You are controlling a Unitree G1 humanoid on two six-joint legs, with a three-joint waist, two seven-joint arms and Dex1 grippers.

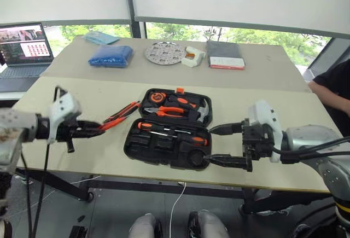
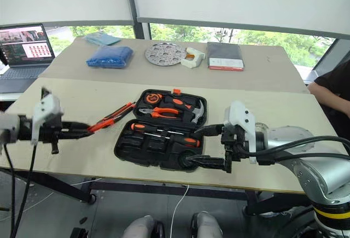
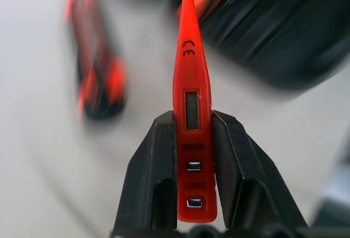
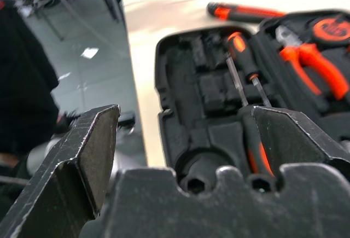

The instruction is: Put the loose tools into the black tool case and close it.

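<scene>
Desk [image 1: 82,156]: pale, matte top. Black tool case [image 1: 168,129] lies open near the front edge, moulded plastic with shaped recesses. Upper half holds orange-handled pliers [image 1: 167,110] and a steel-headed hammer [image 1: 202,110]; lower half holds two orange-and-black screwdrivers [image 1: 172,130] side by side. Utility knife [image 1: 121,114], orange and black, lies on the desk just left of the case.

Right hand [image 1: 223,145]: reaches in level from the right, fingers wide apart and empty, at the case's right end; one finger near the hinge, the other over the lower corner.

Left hand [image 1: 94,130]: extended from the left, pointing toward the case, fingers clamped on the slim orange tester screwdriver [image 3: 192,109]. The tester is off the desk, its tip aimed toward the case. Its translucent orange plastic body is embossed with a "CE" mark; it carries a small rectangular window and two small metal contacts with lettering too fine to read.
</scene>
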